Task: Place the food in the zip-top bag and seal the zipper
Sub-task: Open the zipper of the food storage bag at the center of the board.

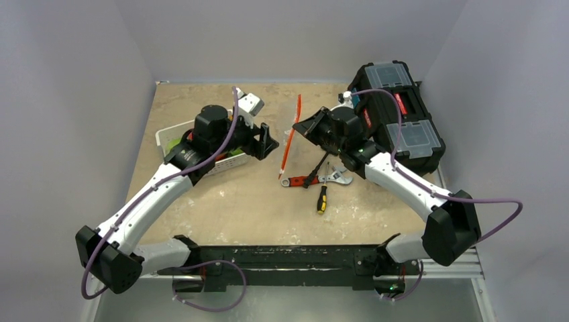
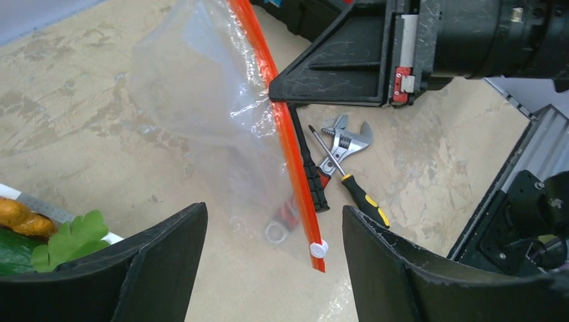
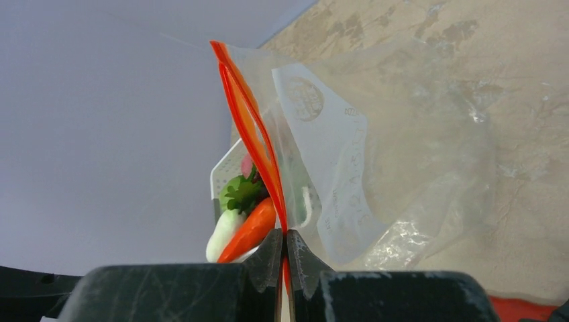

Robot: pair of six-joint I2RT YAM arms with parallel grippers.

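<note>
Zip-top bag [image 2: 201, 87]: held up on edge over the table [image 1: 235, 201], just toward 12 o'clock from its middle in the top view. No food shows inside it.

Zipper [image 1: 290, 137]: runs roughly 12 to 6 o'clock. Its two lips stand slightly apart above the grip. A small white slider [image 2: 319, 249] sits at the near end.

Right gripper [image 3: 285, 245]: fingers pinched together on the zipper, reaching in from 3 o'clock.

Left gripper [image 2: 274, 215]: at 9 o'clock of the bag, jaws apart, nothing between them, apart from the film.

Food: carrot [image 3: 251, 231], leafy greens [image 3: 241, 191] and cucumber [image 2: 12, 251] lie in the white basket [image 1: 164, 137] at 9 o'clock. The left arm overhangs most of it.

Obstructions: red-handled adjustable wrench [image 1: 305, 180], black tool [image 2: 349, 141] and screwdriver [image 1: 323, 198] lie at the zipper's near end, toward 5 o'clock. A black toolbox [image 1: 399, 114] sits at 2 o'clock.
</note>
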